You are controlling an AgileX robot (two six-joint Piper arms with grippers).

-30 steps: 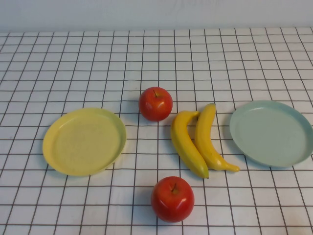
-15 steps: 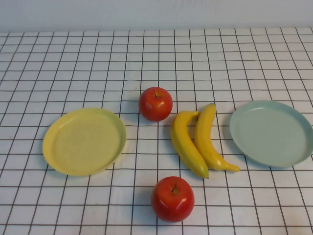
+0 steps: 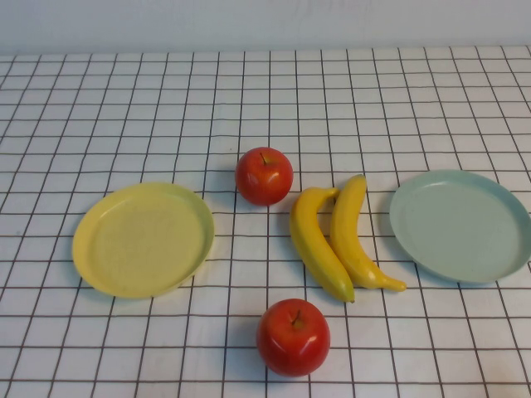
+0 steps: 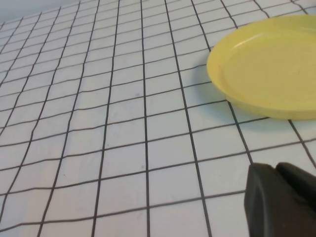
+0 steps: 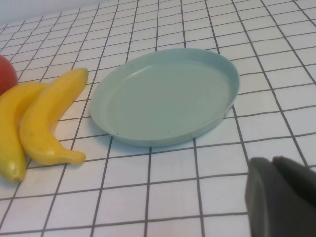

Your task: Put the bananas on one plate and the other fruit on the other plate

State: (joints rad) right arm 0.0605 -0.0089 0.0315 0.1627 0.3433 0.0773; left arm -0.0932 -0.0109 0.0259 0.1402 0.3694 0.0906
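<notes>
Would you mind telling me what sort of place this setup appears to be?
Probably a staged tabletop test bench: a grid-checked cloth, glossy apples and bananas between two bare plates, against a plain wall.

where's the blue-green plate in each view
High view: the blue-green plate lies at the right edge, right of the bananas.
Left wrist view: not in it; only the yellow plate and the shut left pincer.
Right wrist view: centre, beyond the shut right pincer.
Shared landmark: the bananas beside it.
</notes>
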